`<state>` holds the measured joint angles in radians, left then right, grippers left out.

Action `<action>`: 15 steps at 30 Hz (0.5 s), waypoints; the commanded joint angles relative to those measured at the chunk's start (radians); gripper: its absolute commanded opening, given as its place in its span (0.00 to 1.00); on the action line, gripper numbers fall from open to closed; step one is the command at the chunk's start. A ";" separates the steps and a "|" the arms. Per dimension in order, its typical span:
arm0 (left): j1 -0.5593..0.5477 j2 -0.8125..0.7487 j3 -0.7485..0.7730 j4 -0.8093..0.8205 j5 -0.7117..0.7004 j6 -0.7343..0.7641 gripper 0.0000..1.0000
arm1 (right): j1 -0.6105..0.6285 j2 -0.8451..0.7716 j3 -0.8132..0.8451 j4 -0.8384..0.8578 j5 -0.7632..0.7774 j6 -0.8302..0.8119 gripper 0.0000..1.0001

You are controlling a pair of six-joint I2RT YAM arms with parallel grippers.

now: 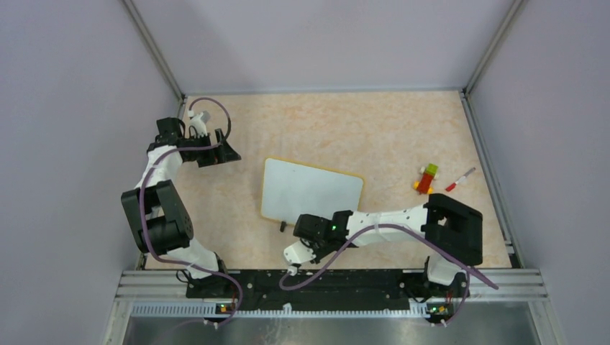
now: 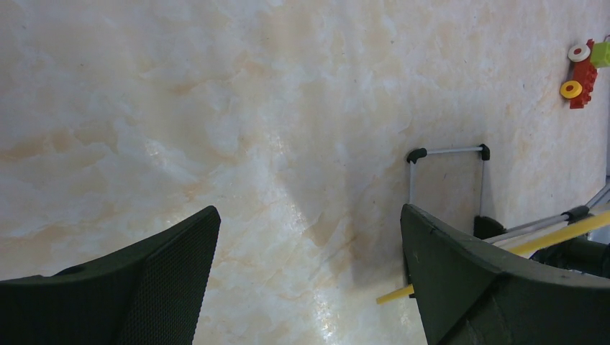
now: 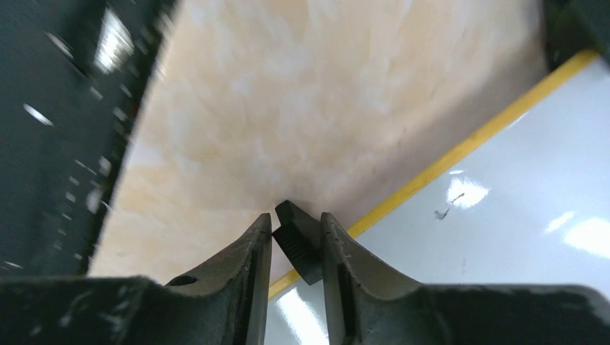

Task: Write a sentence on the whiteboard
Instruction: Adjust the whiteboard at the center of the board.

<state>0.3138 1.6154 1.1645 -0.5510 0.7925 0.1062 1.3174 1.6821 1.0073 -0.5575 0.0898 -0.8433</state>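
Note:
The whiteboard [image 1: 311,189] stands on wire legs mid-table, white with a yellow-orange rim [image 3: 446,164]. No red sentence shows on it, only small dark specks. My right gripper [image 1: 302,228] is at the board's near edge. In the right wrist view the gripper [image 3: 296,219] is part open near a black clip foot [image 3: 300,244] of the board. The other black foot [image 1: 282,227] shows just left of it. My left gripper [image 1: 221,154] is open and empty over bare table left of the board. In its wrist view [image 2: 309,241] the board's yellow rim [image 2: 568,233] shows beside the right finger.
A red marker with a white end [image 1: 460,179] and a small toy of red, green and yellow bricks [image 1: 427,178] lie right of the board. The toy also shows in the left wrist view [image 2: 584,68]. Grey walls enclose the table; a metal rail runs along the near edge.

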 commanded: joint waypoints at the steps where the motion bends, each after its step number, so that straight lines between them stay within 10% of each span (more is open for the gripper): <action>1: 0.005 -0.001 0.039 0.008 0.011 0.011 0.99 | -0.067 -0.035 -0.045 -0.070 0.137 -0.065 0.33; 15: 0.005 0.000 0.041 0.003 0.004 0.013 0.99 | -0.358 -0.033 -0.057 0.017 0.169 -0.129 0.29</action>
<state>0.3138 1.6154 1.1694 -0.5507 0.7914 0.1062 1.0397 1.6745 0.9668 -0.5934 0.2123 -0.9379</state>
